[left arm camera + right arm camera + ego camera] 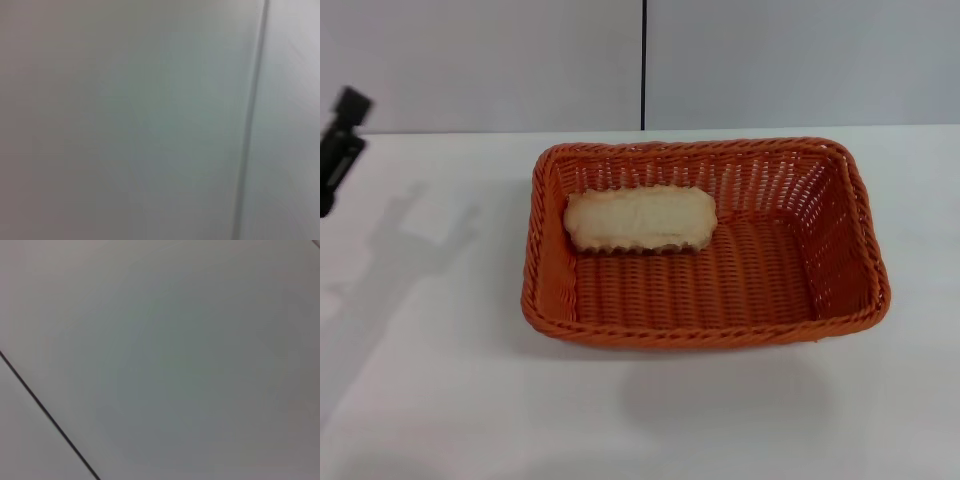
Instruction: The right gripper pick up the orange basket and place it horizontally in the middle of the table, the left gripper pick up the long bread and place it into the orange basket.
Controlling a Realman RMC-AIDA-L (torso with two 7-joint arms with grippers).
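The orange basket [705, 243] lies lengthwise across the middle of the white table [440, 400] in the head view. The long bread [640, 218] rests inside it, pale cream side up, against the far left part of the basket floor. My left gripper [338, 150] shows only as a black piece at the far left edge, raised above the table and well apart from the basket. The right gripper is out of view. Both wrist views show only grey wall.
A grey wall with a dark vertical seam [644, 64] stands behind the table. The left arm's shadow [400, 250] falls on the tabletop left of the basket. The same seam crosses the wall in the left wrist view [250, 120] and the right wrist view [47, 415].
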